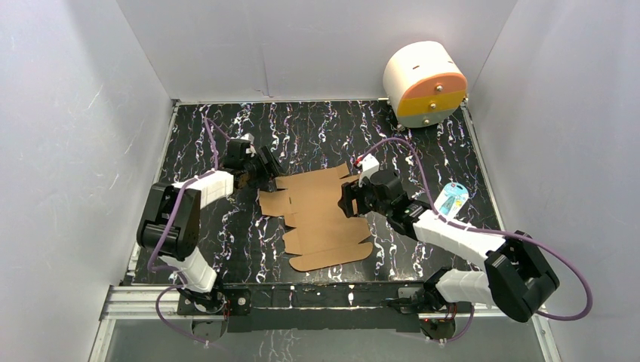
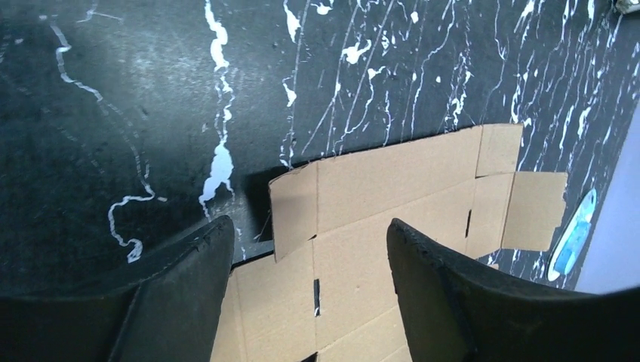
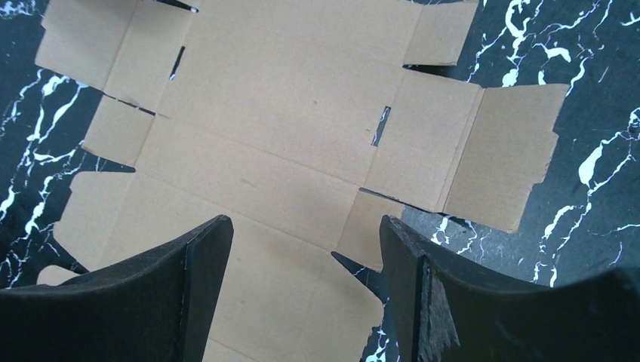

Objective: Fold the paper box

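Observation:
The paper box point(image 1: 317, 215) is a flat brown die-cut cardboard sheet with flaps and slots, lying on the black marbled table point(image 1: 302, 128). My left gripper point(image 1: 266, 167) is open and empty above the sheet's far left corner. In the left wrist view the sheet point(image 2: 392, 204) lies between and beyond the open fingers point(image 2: 196, 286). My right gripper point(image 1: 349, 197) is open and empty over the sheet's right edge. In the right wrist view the sheet point(image 3: 287, 113) spreads out below the open fingers point(image 3: 407, 279).
A white cylinder with an orange-and-yellow face point(image 1: 424, 81) stands at the back right corner. A small blue-and-white packet point(image 1: 451, 200) lies on the table right of the right arm, also seen in the left wrist view point(image 2: 573, 234). Grey walls enclose three sides.

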Motion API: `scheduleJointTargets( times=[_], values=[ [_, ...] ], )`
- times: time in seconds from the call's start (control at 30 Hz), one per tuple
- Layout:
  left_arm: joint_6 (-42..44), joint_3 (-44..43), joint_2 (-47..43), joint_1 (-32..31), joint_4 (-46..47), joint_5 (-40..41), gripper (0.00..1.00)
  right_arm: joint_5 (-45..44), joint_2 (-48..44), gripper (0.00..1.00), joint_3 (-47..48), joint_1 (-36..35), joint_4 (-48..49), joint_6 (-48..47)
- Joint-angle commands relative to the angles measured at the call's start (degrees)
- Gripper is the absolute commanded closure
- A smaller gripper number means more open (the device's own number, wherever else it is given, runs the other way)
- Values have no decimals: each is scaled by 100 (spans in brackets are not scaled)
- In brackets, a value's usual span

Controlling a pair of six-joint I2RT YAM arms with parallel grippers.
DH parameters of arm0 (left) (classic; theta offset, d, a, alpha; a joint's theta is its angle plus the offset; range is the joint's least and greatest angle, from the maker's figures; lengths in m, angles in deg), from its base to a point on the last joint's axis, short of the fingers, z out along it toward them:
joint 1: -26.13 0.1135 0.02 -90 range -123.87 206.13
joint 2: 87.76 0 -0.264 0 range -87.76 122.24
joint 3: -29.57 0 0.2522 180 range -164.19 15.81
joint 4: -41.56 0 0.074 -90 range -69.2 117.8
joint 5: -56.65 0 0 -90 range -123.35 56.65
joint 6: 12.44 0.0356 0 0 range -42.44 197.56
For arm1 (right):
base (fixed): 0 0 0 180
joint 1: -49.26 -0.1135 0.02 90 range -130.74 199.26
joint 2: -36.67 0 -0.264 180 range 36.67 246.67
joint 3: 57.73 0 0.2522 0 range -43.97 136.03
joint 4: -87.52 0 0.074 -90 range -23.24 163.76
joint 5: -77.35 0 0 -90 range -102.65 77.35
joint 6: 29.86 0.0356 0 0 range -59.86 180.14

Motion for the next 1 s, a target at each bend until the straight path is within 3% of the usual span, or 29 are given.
scheduleJointTargets(
  times=[0.0, 0.27, 0.5, 0.6, 0.73, 0.97],
  values=[
    [-36, -51, 245, 14, 215, -429, 31, 50, 117, 20, 120, 39, 347, -98],
    [-103, -17, 512, 14, 288, -683, 49, 23, 161, 20, 143, 55, 353, -107],
    [216, -165, 358, 14, 339, -834, 86, 199, 385, 18, 554, 104, 114, -352],
    [461, -190, 269, 16, 383, -854, 95, 531, 594, 17, 1085, 137, -324, -564],
    [772, -116, 96, 14, 519, -824, 100, 968, 976, 15, 1759, 186, -805, -1029],
    [1253, 115, -291, -71, 871, -711, 100, 2186, 1947, 14, 3166, 398, -1824, -2014]
  ],
)
